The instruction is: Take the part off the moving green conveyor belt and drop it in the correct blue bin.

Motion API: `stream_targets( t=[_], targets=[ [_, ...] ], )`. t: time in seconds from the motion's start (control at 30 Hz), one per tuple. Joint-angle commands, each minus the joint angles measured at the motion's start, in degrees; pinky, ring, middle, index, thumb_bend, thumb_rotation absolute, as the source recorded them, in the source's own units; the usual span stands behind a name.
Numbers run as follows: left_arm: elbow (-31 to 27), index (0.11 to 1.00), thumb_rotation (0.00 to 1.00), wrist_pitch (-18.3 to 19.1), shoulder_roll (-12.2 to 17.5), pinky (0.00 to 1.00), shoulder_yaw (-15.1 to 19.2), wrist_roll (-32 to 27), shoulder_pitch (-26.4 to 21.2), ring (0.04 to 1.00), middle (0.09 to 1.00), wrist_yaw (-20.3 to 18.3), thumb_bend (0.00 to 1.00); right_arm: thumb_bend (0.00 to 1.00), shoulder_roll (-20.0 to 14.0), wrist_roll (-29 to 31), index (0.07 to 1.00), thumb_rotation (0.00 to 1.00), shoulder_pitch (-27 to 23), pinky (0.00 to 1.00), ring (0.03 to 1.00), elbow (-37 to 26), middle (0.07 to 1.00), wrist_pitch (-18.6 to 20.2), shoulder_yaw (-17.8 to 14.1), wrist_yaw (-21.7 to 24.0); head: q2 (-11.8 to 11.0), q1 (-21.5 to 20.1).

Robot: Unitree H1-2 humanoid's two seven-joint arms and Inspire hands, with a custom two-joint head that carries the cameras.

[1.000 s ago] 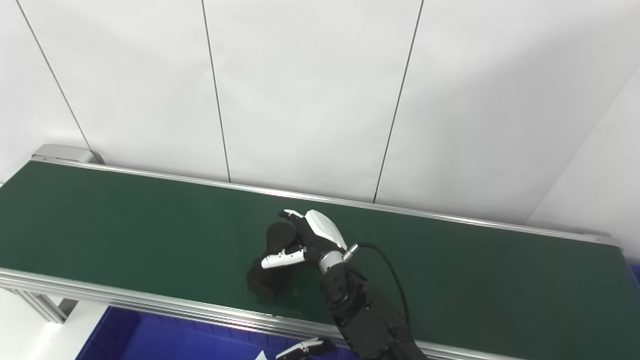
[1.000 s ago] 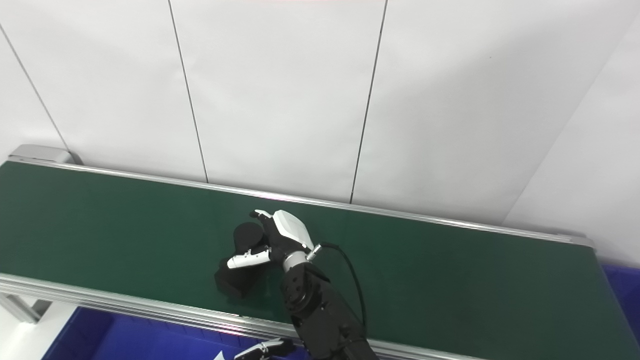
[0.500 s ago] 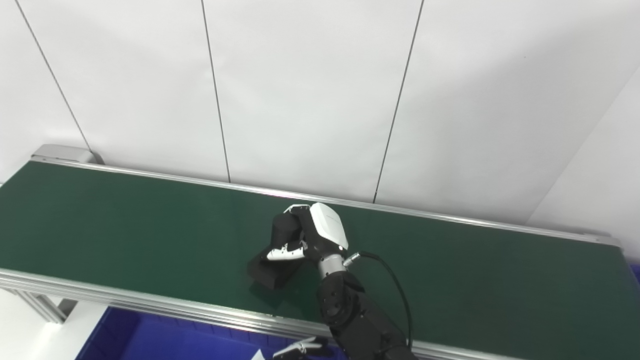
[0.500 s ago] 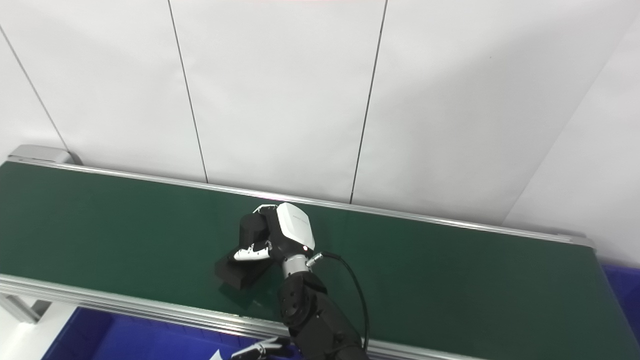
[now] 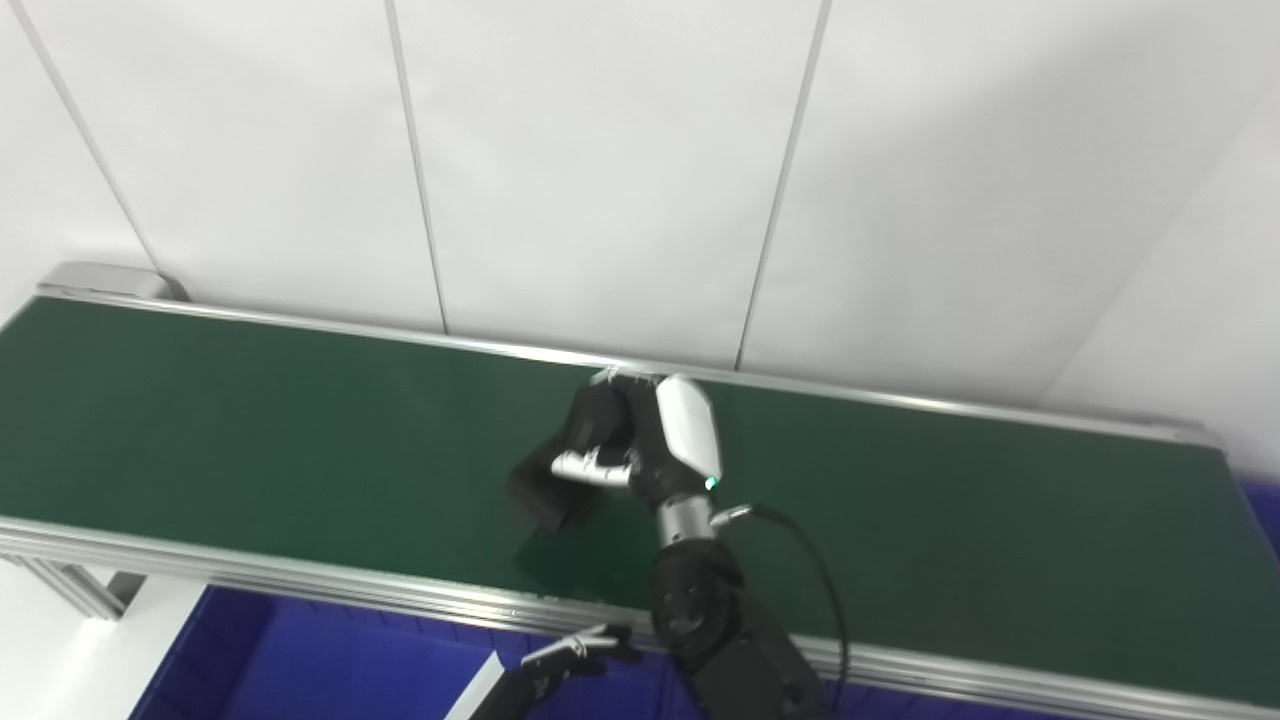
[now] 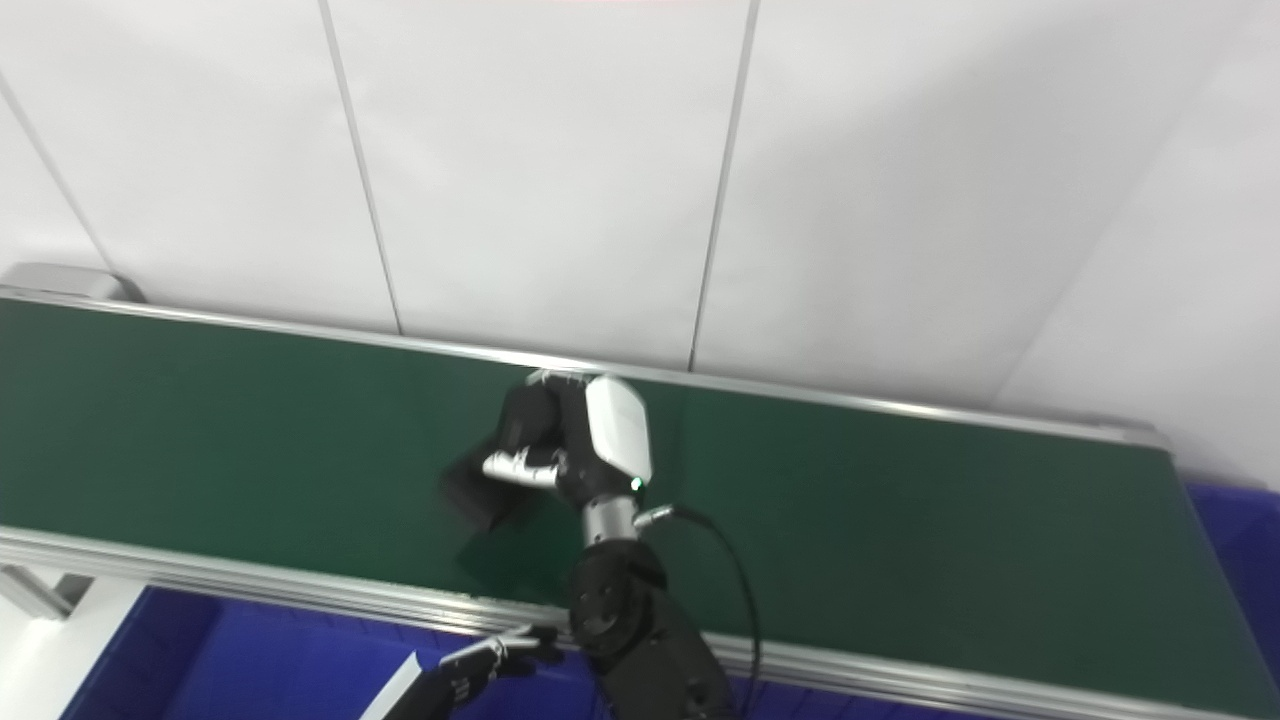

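Right hand [image 5: 650, 440] grips black part [image 5: 545, 490]; blue bin [image 5: 300, 665] interior partly visible.

Black part [image 5: 545, 485], blurred, seemingly lifted above green conveyor belt [image 5: 250, 420]; blue bin [image 5: 300, 670] below.

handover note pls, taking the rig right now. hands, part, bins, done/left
Right hand: shut on the black part, which looks lifted just above the green belt; a shadow lies beneath it.
Left hand: low at the belt's near edge, fingers apart, holding nothing.
Blue bin: below the near rail on the left; another blue edge shows at far right.
Done: grasp.
Left: carry to the correct bin and release. Which bin is correct cannot be told.
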Motion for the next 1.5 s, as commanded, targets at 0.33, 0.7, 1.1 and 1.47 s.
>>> stream_targets(
  t=[0.33,0.7,1.1,1.47],
  targets=[
    [-2.9,0.718,0.28,-2.4,-2.5,0.77,4.6,-1.9,0.4,0.838,0.864,-4.6,0.83,0.51,-3.6,2.6,0.482,0.0,16.7,0.35,0.417,-31.5,0.543,3.6,-6.3,7.0,2.3,-0.6],
    [-4.1,0.773,0.32,-2.4,-3.2,0.73,7.7,-2.5,2.0,0.814,0.853,-6.9,0.85,0.51,-8.4,3.5,0.48,0.0,32.5,0.35,0.421,-46.2,0.533,3.2,-9.6,12.7,3.7,-2.3],
    [-5.0,0.804,0.35,-2.4,-4.1,0.75,11.4,-5.1,2.8,0.809,0.853,-10.8,0.85,0.51,-12.0,-1.2,0.481,0.0,45.0,0.38,0.433,-47.9,0.525,5.1,-8.4,16.3,5.5,-6.3],
    [-5.2,0.789,0.37,-2.4,-4.8,0.73,14.6,-6.0,2.7,0.804,0.854,-13.2,0.85,0.51,-13.0,-8.7,0.505,0.0,45.4,0.36,0.413,-44.7,0.512,10.6,-7.5,19.3,6.6,-9.7]
  ],
)
